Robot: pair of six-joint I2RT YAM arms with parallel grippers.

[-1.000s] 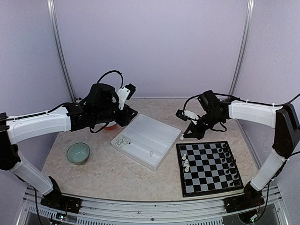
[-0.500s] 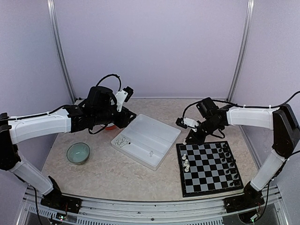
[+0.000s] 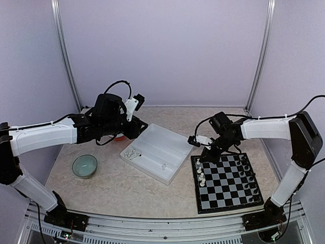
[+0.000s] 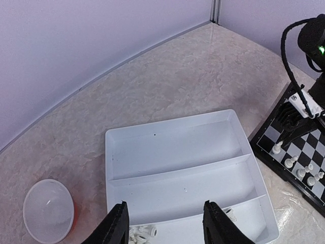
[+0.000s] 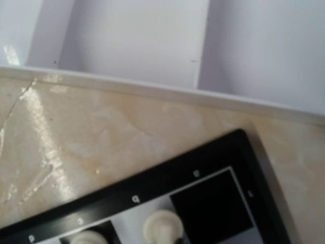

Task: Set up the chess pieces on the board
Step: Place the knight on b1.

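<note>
The board [image 3: 226,182] lies at the right. Several white chess pieces [image 3: 201,174] stand along its left edge and black ones [image 3: 247,175] along its right edge. My right gripper [image 3: 204,156] hangs shut over the board's far-left corner. Its fingers are out of the right wrist view, which shows that board corner [image 5: 218,152] and a white piece [image 5: 162,229]. Whether the gripper holds anything does not show. My left gripper [image 4: 167,223] is open and empty above the white tray [image 4: 172,175]. More white pieces [image 4: 142,234] lie in the tray's near compartment.
The divided tray [image 3: 167,140] sits mid-table, left of the board. A teal bowl [image 3: 84,165] stands at the left. A translucent cup [image 4: 48,211] with an orange underside sits near the tray's far-left side, under my left arm. Walls close the back and sides.
My right gripper has come down from beyond the board's far edge to its far-left corner. The left arm shifted slightly early on, then held still.
</note>
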